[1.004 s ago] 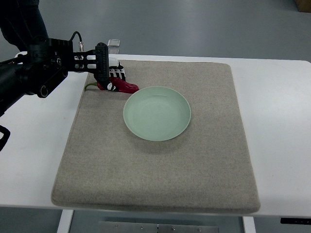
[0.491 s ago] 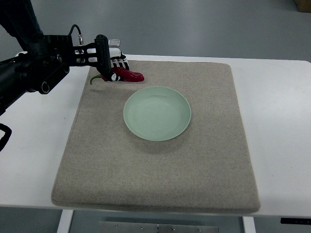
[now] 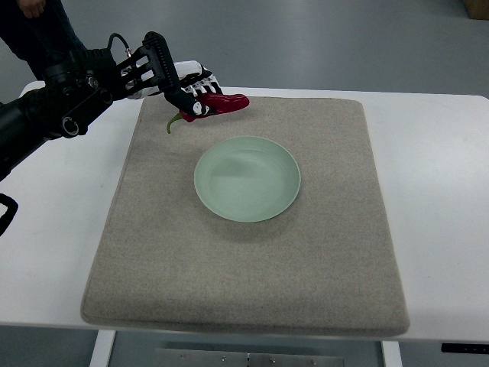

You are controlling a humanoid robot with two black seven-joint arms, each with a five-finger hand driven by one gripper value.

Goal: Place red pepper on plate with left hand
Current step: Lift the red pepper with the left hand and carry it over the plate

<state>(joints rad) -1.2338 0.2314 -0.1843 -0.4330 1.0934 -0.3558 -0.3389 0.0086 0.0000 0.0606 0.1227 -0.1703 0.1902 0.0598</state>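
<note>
toward the upper left of the frame, left hand (image 3: 187,90) clenched around the red pepper (image 3: 216,103), held above the mat's (image 3: 252,283) far edge. long axis roughly level, tip pointing right, green stem dangling lower left. plate (image 3: 247,178) just below and right, empty.

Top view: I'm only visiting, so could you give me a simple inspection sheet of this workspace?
Surface: white table under a grey mat.
Job's things: red pepper held above the mat's far edge; green plate empty, mid-mat.
Clutter: small clear object behind the hand, partly hidden.
Hands: left hand gripping the pepper; right not in view.
Cables: black cable looped on the left arm.
Surroundings: grey floor; person's dark clothing at far left.
</note>
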